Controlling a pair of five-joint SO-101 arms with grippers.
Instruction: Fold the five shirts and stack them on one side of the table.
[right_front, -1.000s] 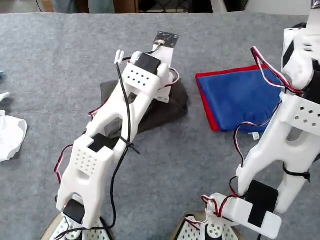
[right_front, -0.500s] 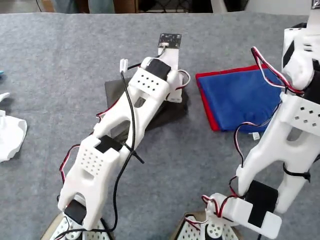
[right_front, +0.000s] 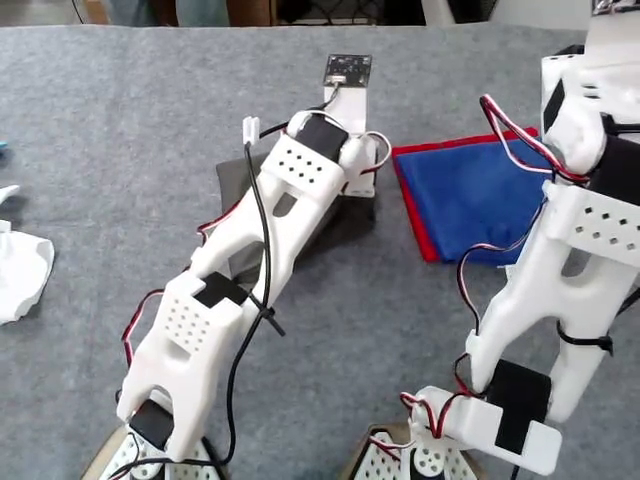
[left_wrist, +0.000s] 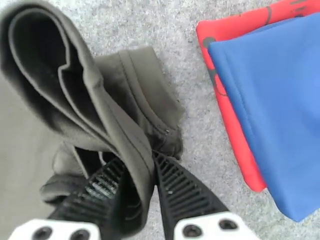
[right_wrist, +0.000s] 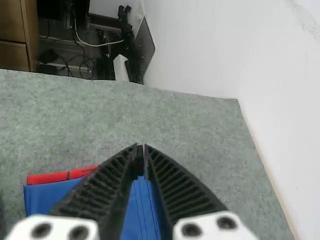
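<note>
1. A crumpled white cloth (right_front: 20, 270) lay at the 9 o'clock edge of the grey table (right_front: 120, 110).

2. The left arm (right_front: 270, 230) extended toward 1 o'clock over the dark shirt (left_wrist: 75, 90), which lay near the table centre, partly folded and bunched. The left gripper (left_wrist: 142, 167) was pinching a layered fold of this shirt between its ribbed fingers (left_wrist: 175, 187). The fold stood up from the surface and a seam ran along its edge. No label or writing could be read on the fabric.

3. At 3 o'clock from the dark shirt, near but apart from it, the blue shirt (right_front: 470, 200) lay folded flat on top of the red shirt (right_front: 412, 205). The red shirt showed as a narrow border along the stack's 9 and 12 o'clock edges. In the left wrist view, the red fabric carried dark printed marks near its corner; these were not legible.

4. The right arm (right_front: 580, 250) stood at the table's 3 o'clock side. The right gripper (right_wrist: 140, 150) was raised above the blue shirt with its fingers pressed together, holding nothing.
</note>
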